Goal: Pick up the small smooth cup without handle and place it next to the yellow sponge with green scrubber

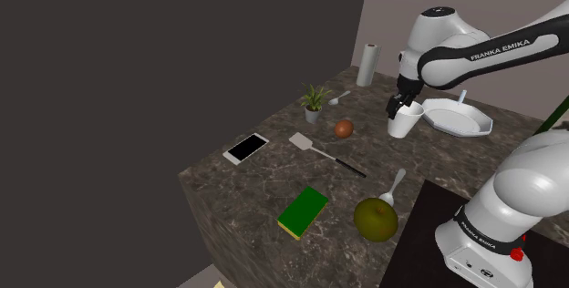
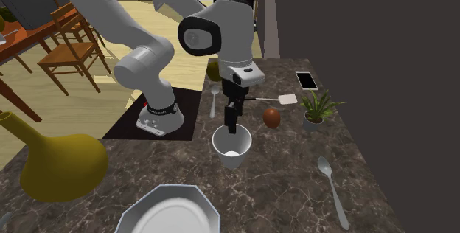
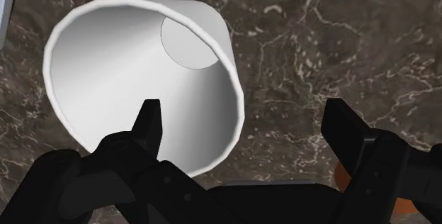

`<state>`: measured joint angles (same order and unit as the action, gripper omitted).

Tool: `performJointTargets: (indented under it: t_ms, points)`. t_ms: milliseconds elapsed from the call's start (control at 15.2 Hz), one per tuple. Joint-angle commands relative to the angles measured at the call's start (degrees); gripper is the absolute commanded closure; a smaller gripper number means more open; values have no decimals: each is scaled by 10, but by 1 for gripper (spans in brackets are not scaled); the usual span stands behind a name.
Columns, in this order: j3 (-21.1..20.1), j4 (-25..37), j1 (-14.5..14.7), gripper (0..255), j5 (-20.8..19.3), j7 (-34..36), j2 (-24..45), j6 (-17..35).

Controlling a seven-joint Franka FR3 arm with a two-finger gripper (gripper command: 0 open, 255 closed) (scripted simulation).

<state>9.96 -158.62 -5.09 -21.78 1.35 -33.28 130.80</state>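
Note:
The small white handleless cup (image 1: pixel 402 124) (image 2: pixel 231 147) (image 3: pixel 134 74) stands upright on the dark marble counter beside a white plate. My black gripper (image 1: pixel 399 108) (image 2: pixel 232 124) (image 3: pixel 244 109) is lowered onto it and open. One finger (image 3: pixel 150 120) reaches inside the cup, the other finger (image 3: pixel 343 127) hangs outside, and the cup's wall sits between them untouched. The sponge (image 1: pixel 303 211), green on top with a yellow side, lies far from the cup near the counter's front edge.
A white plate (image 1: pixel 459 118) (image 2: pixel 171 213) is right beside the cup. Between cup and sponge lie a brown egg-shaped thing (image 1: pixel 344 129), a spatula (image 1: pixel 324 154), a spoon (image 1: pixel 394 188) and a green-yellow fruit (image 1: pixel 375 218). A potted plant (image 1: pixel 314 102), phone (image 1: pixel 246 148) and paper roll (image 1: pixel 367 65) stand further off.

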Motion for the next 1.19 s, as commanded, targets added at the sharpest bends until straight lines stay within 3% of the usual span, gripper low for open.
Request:
performJointTargets:
  t_ms: [0, 198, 726, 792, 1122]
  points:
    - [5, -4, -4, 0, -7, 0, 17, 23]
    - [11, -14, -10, 0, -18, 5, 43, 60]
    - [11, -14, -10, 0, -18, 5, 43, 59]
    - [11, -14, -10, 255, -18, 5, 43, 59]
    - [11, -14, -10, 255, -18, 5, 43, 59]
